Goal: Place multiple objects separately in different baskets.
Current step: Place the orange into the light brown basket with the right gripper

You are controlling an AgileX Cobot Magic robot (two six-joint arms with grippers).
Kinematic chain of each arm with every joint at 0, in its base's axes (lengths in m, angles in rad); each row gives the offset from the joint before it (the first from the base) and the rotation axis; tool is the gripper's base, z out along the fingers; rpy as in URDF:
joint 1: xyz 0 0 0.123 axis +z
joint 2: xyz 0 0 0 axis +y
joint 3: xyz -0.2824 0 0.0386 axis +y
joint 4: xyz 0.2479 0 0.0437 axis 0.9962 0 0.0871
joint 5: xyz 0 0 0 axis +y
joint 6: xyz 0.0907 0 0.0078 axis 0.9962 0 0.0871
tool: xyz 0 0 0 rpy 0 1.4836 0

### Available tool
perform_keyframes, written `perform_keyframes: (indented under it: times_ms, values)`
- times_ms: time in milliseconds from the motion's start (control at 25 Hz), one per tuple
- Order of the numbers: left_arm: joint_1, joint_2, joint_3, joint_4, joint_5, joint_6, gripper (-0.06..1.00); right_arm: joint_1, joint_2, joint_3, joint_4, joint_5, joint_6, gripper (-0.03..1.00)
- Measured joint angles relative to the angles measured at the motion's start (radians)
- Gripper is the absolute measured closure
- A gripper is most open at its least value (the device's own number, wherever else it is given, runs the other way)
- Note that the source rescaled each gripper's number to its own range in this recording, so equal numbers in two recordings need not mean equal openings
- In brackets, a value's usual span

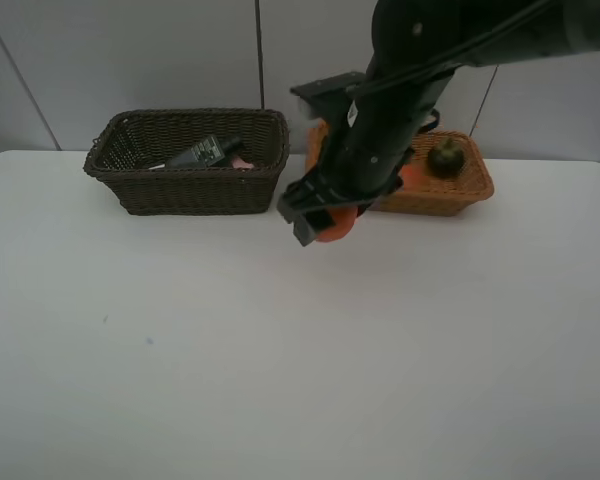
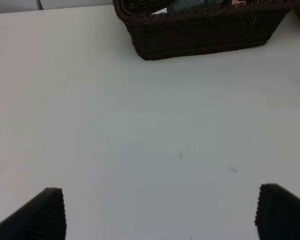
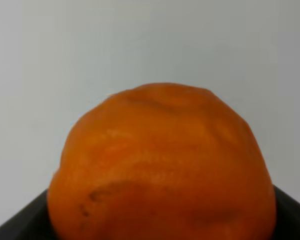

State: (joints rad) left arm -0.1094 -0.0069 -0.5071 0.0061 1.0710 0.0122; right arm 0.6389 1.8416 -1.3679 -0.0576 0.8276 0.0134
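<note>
A: Orange (image 3: 162, 165) sits clamped in our right gripper (image 1: 325, 215), lifted off the table; left gripper (image 2: 160, 212) is wide open, empty.

B: Beyond it, the tan basket (image 1: 460, 195). We risk clipping its near rim and dropping the fruit short.

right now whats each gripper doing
left gripper: open, empty, above the bare table.
right gripper: shut on the orange.

Orange (image 1: 336, 224) in right claw (image 1: 320, 222)
</note>
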Motion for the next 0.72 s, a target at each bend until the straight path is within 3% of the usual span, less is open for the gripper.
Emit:
perform_keyframes:
  times_ms: [240,400,560,600,680,720]
  values:
    - [0.000,0.000,0.000,0.000,0.000,0.000,-0.06,-0.283,0.115,-0.134,-0.009,-0.195,0.000,0.43]
    - [0.000,0.000,0.000,0.000,0.000,0.000,-0.06,-0.376,0.251,-0.234,-0.010,-0.232,0.000,0.43]
    - [0.000,0.000,0.000,0.000,0.000,0.000,-0.06,-0.398,0.340,-0.307,-0.010,-0.234,0.011,0.42]
    - [0.000,0.000,0.000,0.000,0.000,0.000,-0.06,-0.398,0.351,-0.315,-0.012,-0.238,0.014,0.35]
    - [0.000,0.000,0.000,0.000,0.000,0.000,-0.06,-0.398,0.357,-0.317,-0.021,-0.244,0.015,0.11]
    - [0.000,0.000,0.000,0.000,0.000,0.000,-0.06,-0.398,0.357,-0.317,-0.024,-0.245,0.015,0.06]
